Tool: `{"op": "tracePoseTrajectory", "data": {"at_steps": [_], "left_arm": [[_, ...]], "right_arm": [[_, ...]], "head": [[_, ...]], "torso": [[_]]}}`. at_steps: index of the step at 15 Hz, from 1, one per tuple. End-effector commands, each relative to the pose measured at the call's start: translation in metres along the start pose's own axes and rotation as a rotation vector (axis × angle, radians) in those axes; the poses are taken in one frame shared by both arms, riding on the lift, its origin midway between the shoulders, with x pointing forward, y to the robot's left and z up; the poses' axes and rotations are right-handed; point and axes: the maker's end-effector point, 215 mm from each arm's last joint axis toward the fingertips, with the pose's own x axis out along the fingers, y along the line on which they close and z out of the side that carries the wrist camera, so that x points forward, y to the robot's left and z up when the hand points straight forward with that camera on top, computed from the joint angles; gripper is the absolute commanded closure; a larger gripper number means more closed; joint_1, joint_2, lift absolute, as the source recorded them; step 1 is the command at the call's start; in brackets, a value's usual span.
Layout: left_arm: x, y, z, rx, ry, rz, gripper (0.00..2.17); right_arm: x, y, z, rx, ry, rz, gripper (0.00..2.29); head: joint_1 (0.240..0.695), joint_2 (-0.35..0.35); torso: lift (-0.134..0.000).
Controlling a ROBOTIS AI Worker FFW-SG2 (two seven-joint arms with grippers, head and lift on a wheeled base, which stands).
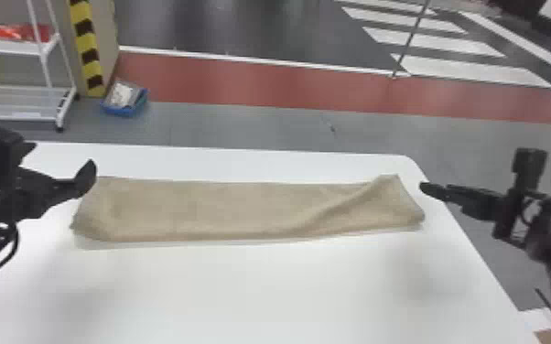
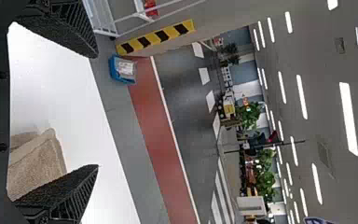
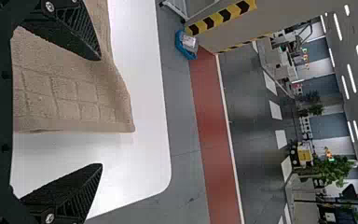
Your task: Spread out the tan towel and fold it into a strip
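Observation:
The tan towel [image 1: 224, 208] lies across the white table as a long band running left to right, with a diagonal fold and a raised corner at its right end. At its left end, my left gripper [image 1: 63, 158] is open, one finger beside the far left corner. Just off the right end, over the table's right edge, is my right gripper [image 1: 431, 189]. In the left wrist view the left gripper [image 2: 97, 111] has wide-parted fingers, with a towel end [image 2: 37, 163] near the lower one. In the right wrist view the right gripper [image 3: 99, 112] stands open; the towel [image 3: 70, 98] shows between and behind its fingers.
The white table [image 1: 261, 292] has a rounded far right corner. Beyond it on the floor are a blue bin [image 1: 125, 109] and a white shelf cart [image 1: 18, 48], beside a post with yellow-black tape [image 1: 88, 50].

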Motion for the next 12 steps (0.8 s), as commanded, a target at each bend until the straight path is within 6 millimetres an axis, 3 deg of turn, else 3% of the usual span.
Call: {"op": "tracePoseTrajectory", "data": {"at_steps": [1,4,7,9,12], "left_arm": [[-0.007,-0.002,-0.007,-0.037,0.006,-0.009,0.03],[-0.02,0.001,-0.048,-0.13,0.126,-0.039,0.05],[-0.041,-0.005,-0.069,-0.193,0.228,-0.076,0.15],[-0.058,-0.007,-0.07,-0.257,0.24,-0.104,0.21],[-0.066,-0.011,-0.08,-0.261,0.279,-0.12,0.22]], "right_arm": [[-0.013,-0.006,-0.006,0.023,0.01,0.008,0.05],[-0.021,-0.016,-0.014,0.031,0.018,-0.005,0.06],[-0.025,-0.018,-0.02,0.037,0.028,-0.007,0.06],[-0.031,-0.02,-0.027,0.054,0.036,-0.001,0.06],[-0.03,-0.018,-0.036,0.036,0.055,0.001,0.05]], "head": [[0.677,-0.25],[0.69,-0.257],[0.695,-0.264],[0.695,-0.269],[0.695,-0.277]], "torso": [[-0.124],[-0.124],[-0.124],[-0.124],[-0.124]]}}
